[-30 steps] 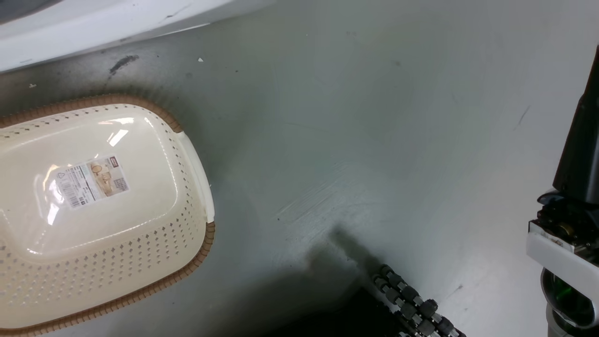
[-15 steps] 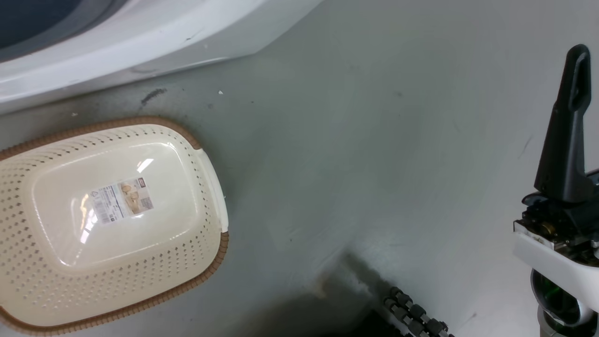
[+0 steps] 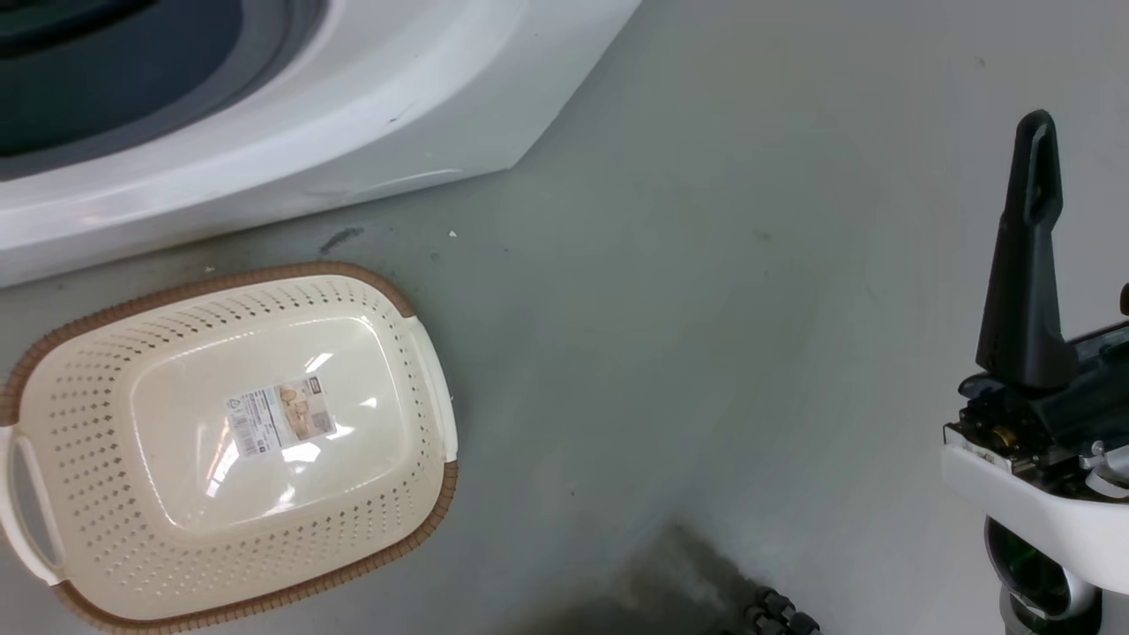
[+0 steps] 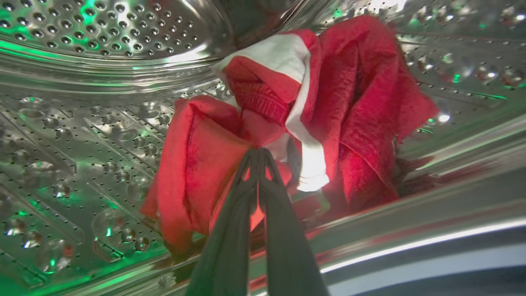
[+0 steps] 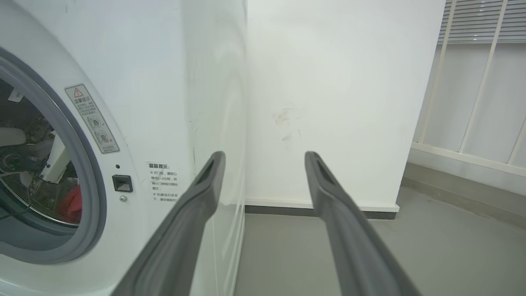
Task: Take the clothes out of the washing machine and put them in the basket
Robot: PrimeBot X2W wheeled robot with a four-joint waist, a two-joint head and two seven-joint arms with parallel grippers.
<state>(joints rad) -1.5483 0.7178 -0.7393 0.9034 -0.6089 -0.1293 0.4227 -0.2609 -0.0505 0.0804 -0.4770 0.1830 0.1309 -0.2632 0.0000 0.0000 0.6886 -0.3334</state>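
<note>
The washing machine (image 3: 370, 123) stands far left, with the basket (image 3: 79, 441) on the floor (image 3: 706, 309) just in front of it, nothing in it. The clothes (image 4: 361, 123) lie bunched inside the drum (image 4: 82, 123), where my left gripper (image 4: 258, 155) pinches a red fold. My right gripper (image 5: 265, 156) hangs wide apart, holding nothing. I judge this the pulling-out step: next, draw the bundle back over the porthole lip (image 4: 411, 222) toward the basket.

Red clothes (image 4: 361, 123) with white trim; cream basket (image 3: 97, 441), brown rim; white washing machine (image 5: 164, 82).
</note>
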